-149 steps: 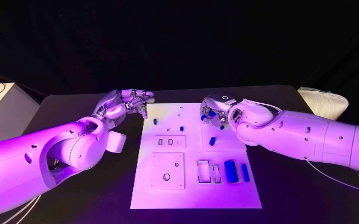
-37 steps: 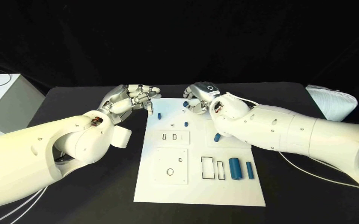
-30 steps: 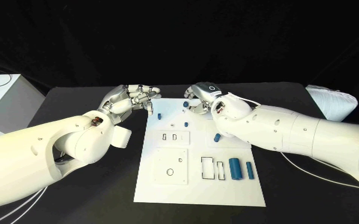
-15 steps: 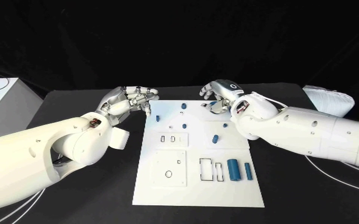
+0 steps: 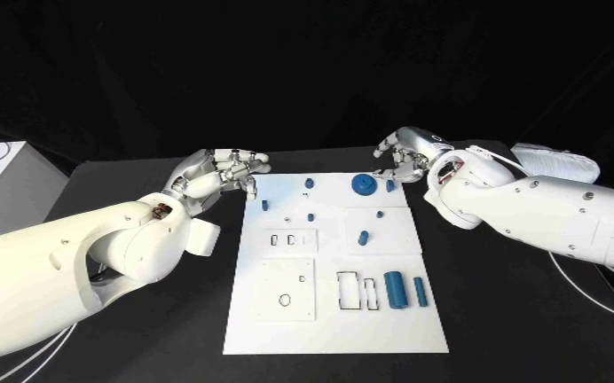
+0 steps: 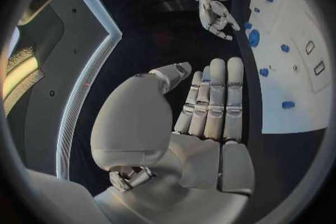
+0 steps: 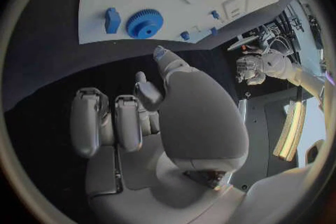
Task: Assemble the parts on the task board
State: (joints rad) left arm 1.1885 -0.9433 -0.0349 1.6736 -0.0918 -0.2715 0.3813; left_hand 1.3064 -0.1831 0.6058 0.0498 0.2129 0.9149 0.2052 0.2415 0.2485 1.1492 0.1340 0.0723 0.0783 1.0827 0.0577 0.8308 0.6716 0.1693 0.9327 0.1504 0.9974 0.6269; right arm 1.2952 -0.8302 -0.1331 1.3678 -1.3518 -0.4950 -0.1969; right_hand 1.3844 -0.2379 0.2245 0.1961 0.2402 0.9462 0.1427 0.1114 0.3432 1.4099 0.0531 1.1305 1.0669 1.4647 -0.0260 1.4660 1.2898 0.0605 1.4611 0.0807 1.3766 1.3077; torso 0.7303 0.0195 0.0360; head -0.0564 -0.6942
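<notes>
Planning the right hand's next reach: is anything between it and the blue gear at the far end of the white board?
Yes: the right hand hovers beside the white task board, and a small blue peg stands on the board between it and the round blue toothed gear.

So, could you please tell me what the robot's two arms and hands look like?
Both arms are smooth, rounded white shells dotted with small dark screw holes. The left arm and right arm each trail thin pale cables underneath. The left hand and right hand are silver metal, with segmented fingers and a broad rounded thumb base.
</notes>
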